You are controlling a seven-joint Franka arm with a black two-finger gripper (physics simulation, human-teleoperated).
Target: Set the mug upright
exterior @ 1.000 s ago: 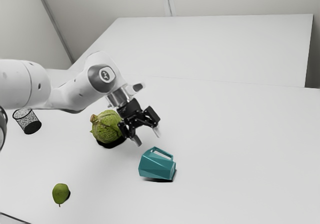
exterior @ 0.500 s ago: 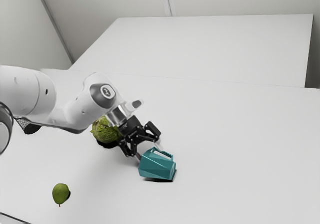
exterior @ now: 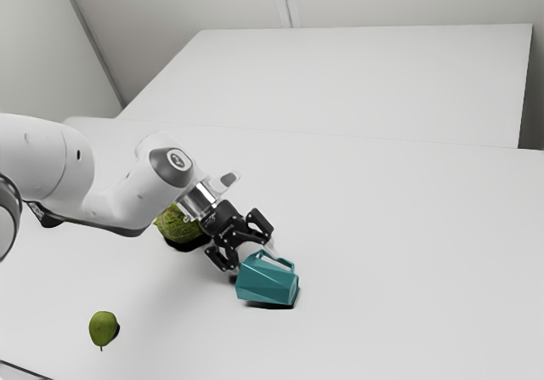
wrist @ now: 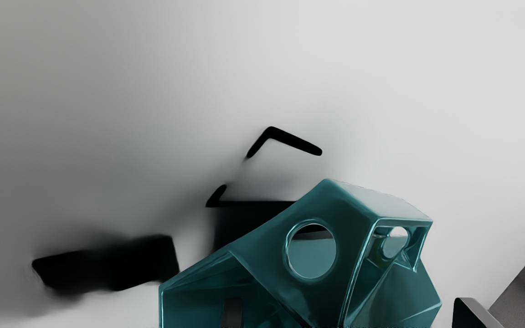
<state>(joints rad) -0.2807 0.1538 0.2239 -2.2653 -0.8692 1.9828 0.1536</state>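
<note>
Well, the teal, faceted mug [exterior: 268,282] is lying on its side on the broad white table [exterior: 399,227], its angular handle [exterior: 276,259] tilted upward, so it isn't upright. The white jointed arm [exterior: 123,189] reaches in from the exterior view's left, and its black two-finger gripper [exterior: 252,259] is down low, right at the mug. From the wrist view I'd call that gripper [wrist: 350,313] released: its two fingers stand wide apart, one overlapping the mug's dark hollow side, the other out past the opposite side with a gap between it and the teal wall. Whether the first finger touches the mug, I can't tell. Behind the arm's wrist sits a round, leafy green cabbage [exterior: 175,225], partly hidden, and a dark mesh cup [exterior: 45,218] peeks out below the forearm. A small green pear [exterior: 104,326] rests well apart from the mug, toward the exterior view's left.
</note>
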